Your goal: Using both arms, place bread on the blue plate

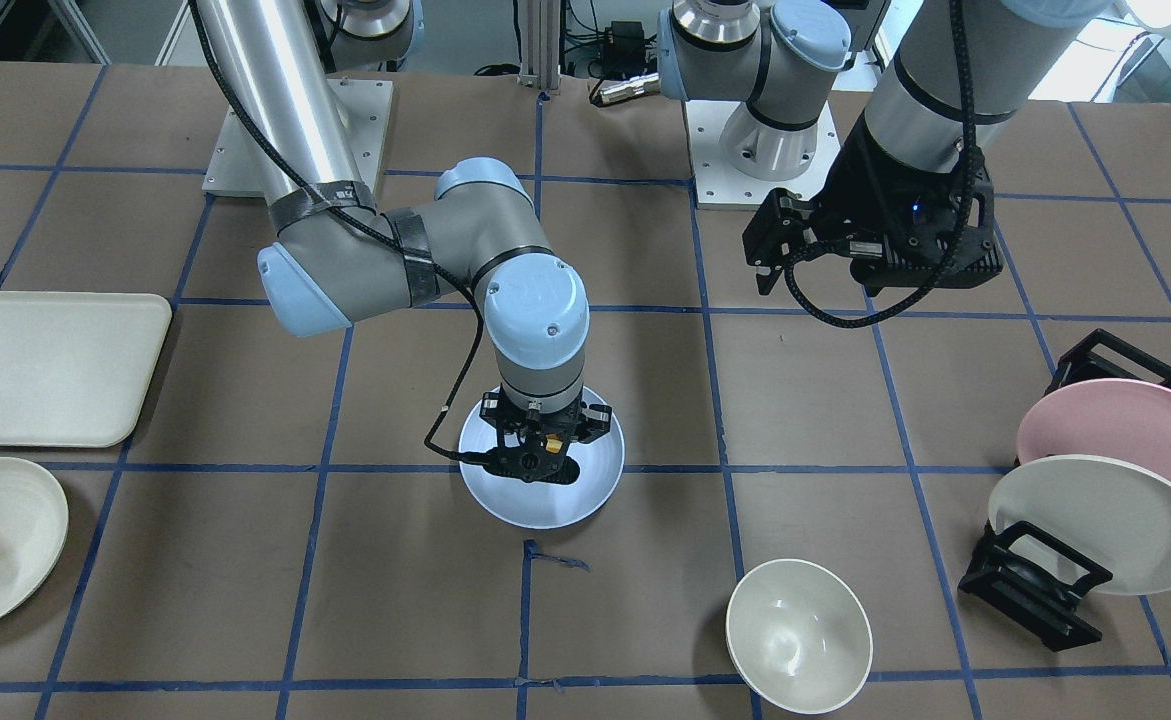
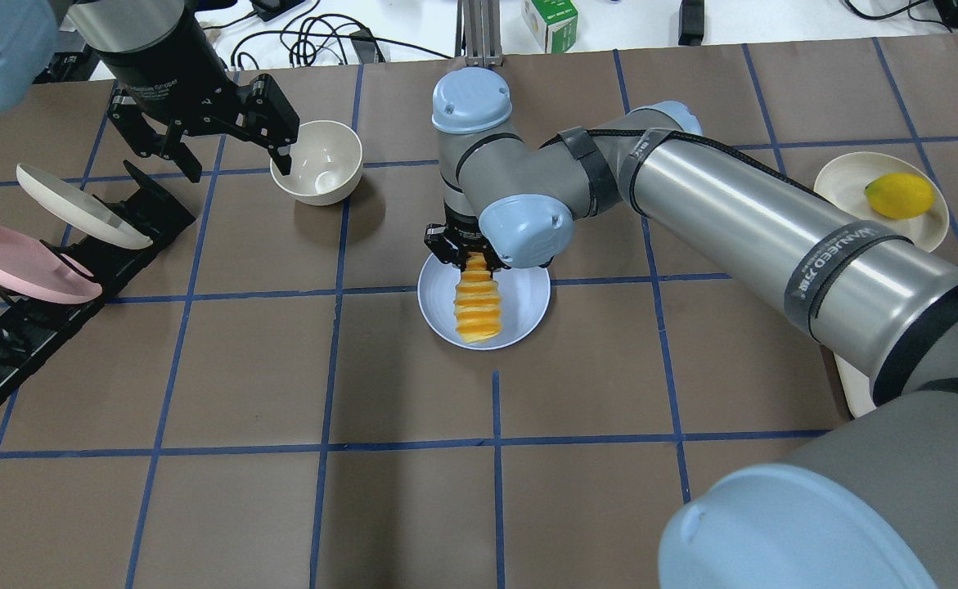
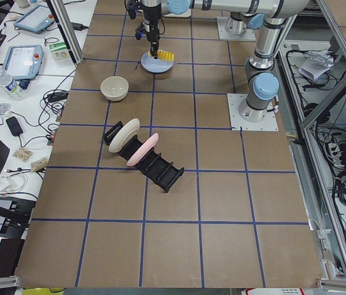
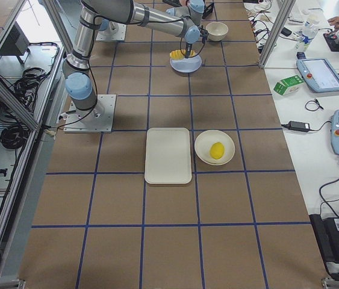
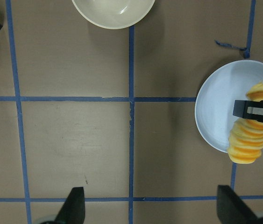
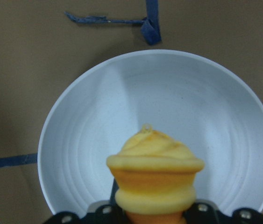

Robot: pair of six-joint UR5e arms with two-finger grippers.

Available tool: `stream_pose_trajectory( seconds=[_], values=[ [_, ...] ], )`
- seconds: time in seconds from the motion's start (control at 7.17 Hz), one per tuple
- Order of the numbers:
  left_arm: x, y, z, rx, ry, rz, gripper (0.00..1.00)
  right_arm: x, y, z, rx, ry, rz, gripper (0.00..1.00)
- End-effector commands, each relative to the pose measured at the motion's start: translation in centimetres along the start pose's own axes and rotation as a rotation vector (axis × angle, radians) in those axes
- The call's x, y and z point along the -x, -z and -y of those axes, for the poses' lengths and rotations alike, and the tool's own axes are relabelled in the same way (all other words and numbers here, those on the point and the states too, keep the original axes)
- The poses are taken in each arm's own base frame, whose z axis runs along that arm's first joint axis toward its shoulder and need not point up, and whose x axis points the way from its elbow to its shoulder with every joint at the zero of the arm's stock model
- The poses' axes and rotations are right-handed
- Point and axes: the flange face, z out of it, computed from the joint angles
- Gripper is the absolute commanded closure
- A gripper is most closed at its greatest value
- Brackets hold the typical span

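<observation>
The blue plate (image 2: pixel 528 288) lies at the table's middle and also shows in the front view (image 1: pixel 590 495). My right gripper (image 2: pixel 466 252) is shut on the far end of the bread (image 2: pixel 477 304), a ridged orange and pale yellow loaf. The loaf lies low over the plate, its near end past the rim. I cannot tell whether it touches the plate. The right wrist view shows the bread (image 6: pixel 154 172) above the plate (image 6: pixel 168 102). My left gripper (image 2: pixel 236 159) is open and empty, raised beside the white bowl. Its view shows the plate (image 5: pixel 213 109) and the bread (image 5: pixel 249 137).
A white bowl (image 2: pixel 319 164) stands left of the plate. A black dish rack (image 2: pixel 4 343) holds a white plate (image 2: pixel 78 209) and a pink plate (image 2: pixel 20 263). A cream plate (image 2: pixel 843 176) with a yellow fruit (image 2: pixel 900 196) and a white tray (image 1: pixel 45 365) lie on my right side.
</observation>
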Motion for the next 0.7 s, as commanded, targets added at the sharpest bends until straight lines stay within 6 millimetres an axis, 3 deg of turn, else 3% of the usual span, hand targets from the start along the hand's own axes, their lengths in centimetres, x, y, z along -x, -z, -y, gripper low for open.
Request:
stream_pose_trajectory(
  seconds=[0.0, 0.14, 0.28, 0.42, 0.56],
  values=[
    [0.1, 0.0, -0.1, 0.001, -0.009, 0.001, 0.0, 0.0, -0.6, 0.0, -0.022, -0.001, 0.014, 0.07],
    [0.1, -0.1, -0.1, 0.002, -0.009, 0.001, 0.0, 0.2, -0.4, 0.2, -0.048, 0.001, 0.035, 0.0],
    [0.1, -0.1, -0.1, 0.001, -0.009, 0.001, 0.0, 0.1, -0.7, 0.4, -0.045, 0.007, 0.032, 0.0],
    [0.1, -0.2, -0.1, 0.004, -0.009, 0.002, 0.0, -0.3, 1.0, 0.8, -0.062, 0.008, 0.041, 0.0],
    [0.1, -0.2, -0.1, 0.002, -0.009, 0.002, 0.0, -1.7, 4.3, 0.5, -0.102, 0.043, 0.047, 0.0]
  ],
)
